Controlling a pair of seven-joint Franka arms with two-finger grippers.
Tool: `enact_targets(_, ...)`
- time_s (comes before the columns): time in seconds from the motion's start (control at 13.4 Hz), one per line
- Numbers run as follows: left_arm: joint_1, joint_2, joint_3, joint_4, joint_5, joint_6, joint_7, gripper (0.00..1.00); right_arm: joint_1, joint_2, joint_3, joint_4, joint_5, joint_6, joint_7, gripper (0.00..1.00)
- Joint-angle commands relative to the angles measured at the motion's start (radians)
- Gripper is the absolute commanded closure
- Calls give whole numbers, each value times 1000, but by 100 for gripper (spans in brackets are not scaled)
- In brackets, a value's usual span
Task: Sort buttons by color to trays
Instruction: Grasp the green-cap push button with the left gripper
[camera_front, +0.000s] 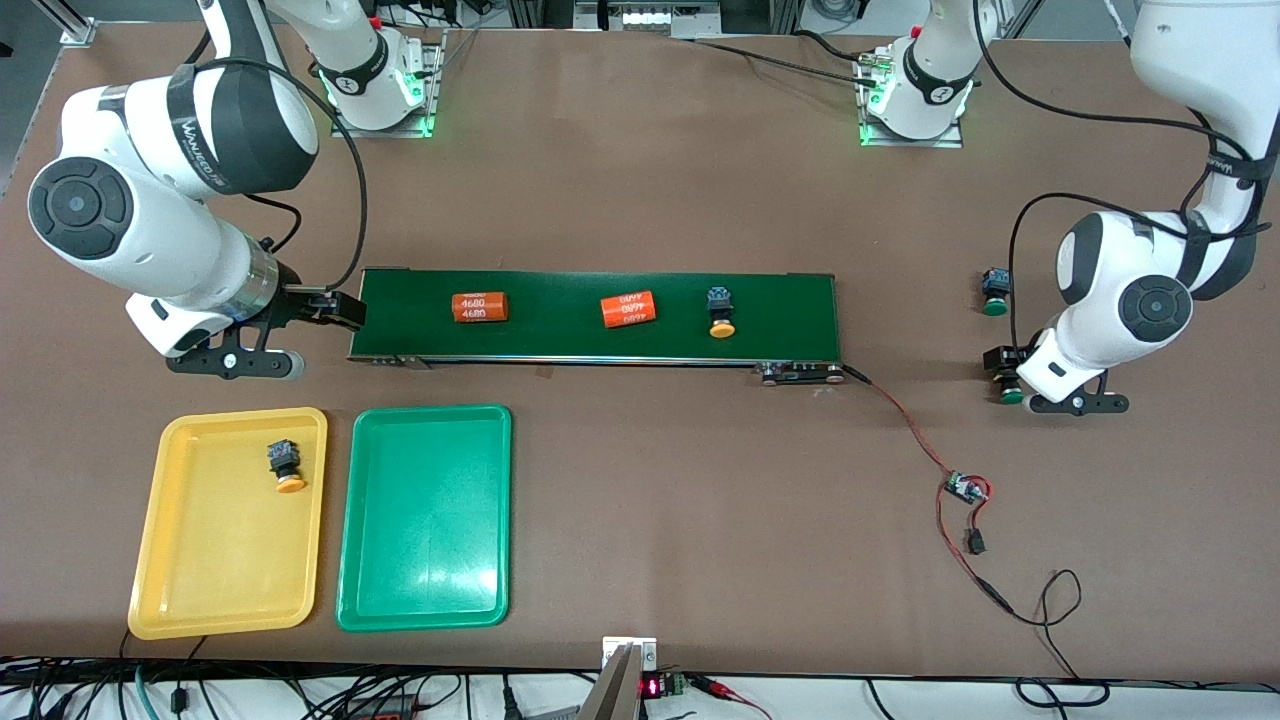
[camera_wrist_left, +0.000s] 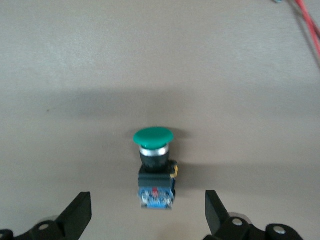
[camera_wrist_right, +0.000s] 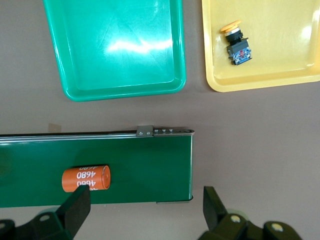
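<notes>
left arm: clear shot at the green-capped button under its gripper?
Probably yes. The left gripper is open over the green-capped button, which lies alone on the bare table, a finger on either side.

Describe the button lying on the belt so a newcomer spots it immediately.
Find the long dark-green belt across the middle of the table. Three things lie on it; toward the left arm's end is the button, past two orange cylinders. It alone has a black-and-blue body and a round yellow-orange cap.
</notes>
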Motion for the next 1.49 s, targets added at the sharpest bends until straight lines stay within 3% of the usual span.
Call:
enact_targets(0.0,19,6,-1,-59,7,105,28,0,-3,-30,5,-27,1,0,-1,0)
enact_targets(0.22,26,35,0,-108,7,198,35,0,-3,-28,5,-27,1,3,-1,0)
enact_targets(0.3,26,37,0,-118,7,198,35,5,-3,-28,5,-27,1,5,-1,0)
enact_targets(0.45,26,37,0,-122,7,198,34,27,-1,-25,5,-24,1,8,-1,0)
enact_targets(0.67,26,31,0,-114,7,192,34,71,-3,-24,5,-22,1,13,-1,0)
enact_targets(0.75,24,22,-1,-111,7,187,34,77,-3,-24,5,-22,1,13,-1,0)
enact_targets(0.97,16,-37,-29,-79,7,80,29,77,-3,-22,5,-22,0,14,-1,0)
enact_targets(1.19,15,-73,-156,10,4,-173,20,75,-5,-22,5,-22,0,14,-2,0)
enact_targets(1.42,12,-90,-286,52,-198,-305,11,74,-5,-21,5,-22,0,14,-2,0)
